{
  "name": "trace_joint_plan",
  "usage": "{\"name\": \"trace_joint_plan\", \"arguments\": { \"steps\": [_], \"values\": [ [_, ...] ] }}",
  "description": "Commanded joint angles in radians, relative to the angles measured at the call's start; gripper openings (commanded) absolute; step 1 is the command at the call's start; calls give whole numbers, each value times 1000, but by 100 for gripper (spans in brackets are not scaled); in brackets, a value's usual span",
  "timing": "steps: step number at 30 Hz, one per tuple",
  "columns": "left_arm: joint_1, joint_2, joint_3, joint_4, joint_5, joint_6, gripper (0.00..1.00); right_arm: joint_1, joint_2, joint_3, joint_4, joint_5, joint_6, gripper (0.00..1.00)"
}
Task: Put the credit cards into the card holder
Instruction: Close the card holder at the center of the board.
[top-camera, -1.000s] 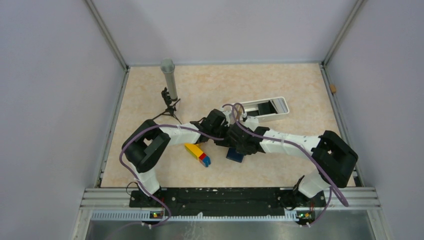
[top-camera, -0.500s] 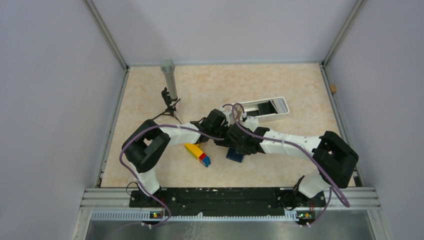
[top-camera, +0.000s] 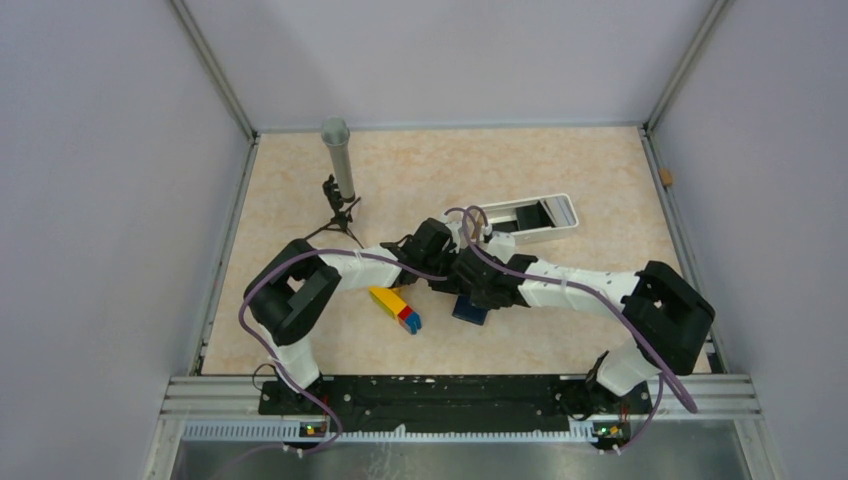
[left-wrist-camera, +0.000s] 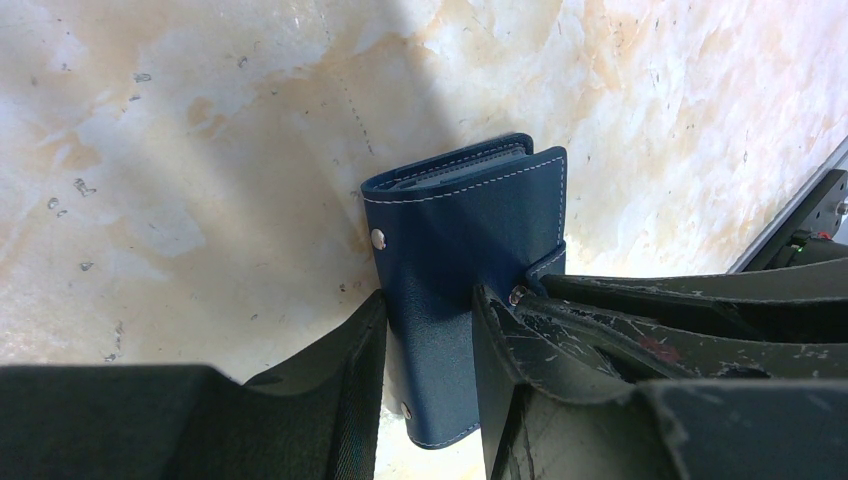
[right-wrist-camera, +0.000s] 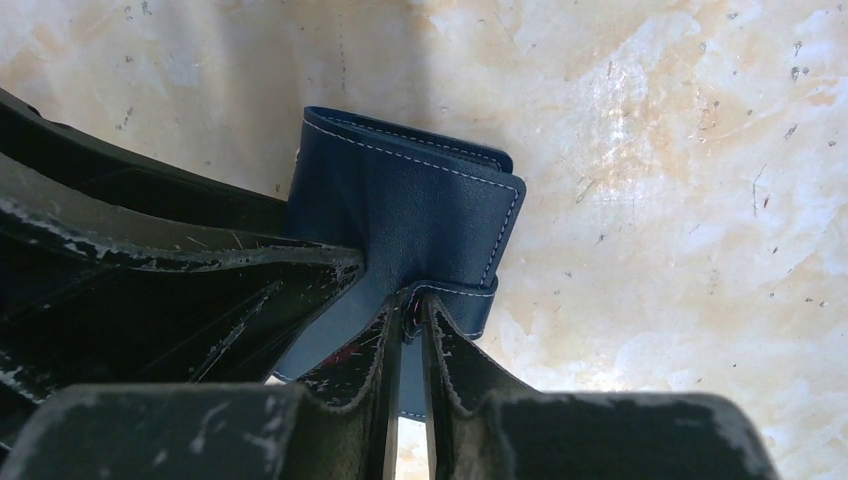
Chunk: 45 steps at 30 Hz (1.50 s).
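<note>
- A beige marbled table (top-camera: 580, 170) sits between pale grey walls (top-camera: 100, 200), and both arms reach in to meet near its middle.
- The left tool (left-wrist-camera: 428, 295) is clamped on the navy holder (left-wrist-camera: 465, 240), one finger at its left long side, the other on the middle of its cover. The holder's far end sticks out past the fingertips.
- The holder is folded over and rests on the table. White stitching runs along its edges, and a small stud (left-wrist-camera: 378, 238) sits on its cover just beyond the left tool's left finger.
- At the holder's far end, paler grey layers show inside the fold. What they are cannot be told.
- The right tool (right-wrist-camera: 412, 302) has its fingers almost together, pinching the holder's strap (right-wrist-camera: 455, 292), which wraps round the edge next to its tips.
- In the right wrist view, the left tool's fingers lie to the left of the right tool, against the same holder.
- The bricks (top-camera: 395, 306), yellow, red and blue in one row, lie on the table just to the left of the two tools and clear of the holder.
- A white tray (top-camera: 570, 212) lies beyond the tools, to the right.
- A grey tube (top-camera: 338, 160) on a small black tripod stands beyond the tools, well to the left.
</note>
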Motion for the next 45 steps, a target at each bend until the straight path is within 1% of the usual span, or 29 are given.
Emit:
{"name": "trace_joint_plan", "arguments": {
  "steps": [1, 14, 30, 39, 45],
  "values": [
    [-17, 50, -4, -65, -41, 30, 38, 17, 29, 14, 41, 7, 4, 11],
    [-18, 51, -4, -65, -39, 30, 38, 17, 73, 44, 18, 37, 19, 14],
    [-17, 53, -6, -61, -31, 29, 38, 36, 96, 109, 4, 28, 3, 18],
    [-18, 51, -6, -59, -30, 29, 38, 54, 105, 147, -26, 62, -1, 18],
    [-18, 51, -6, -60, -30, 30, 38, 84, 141, 210, -95, 121, -13, 18]
  ]
}}
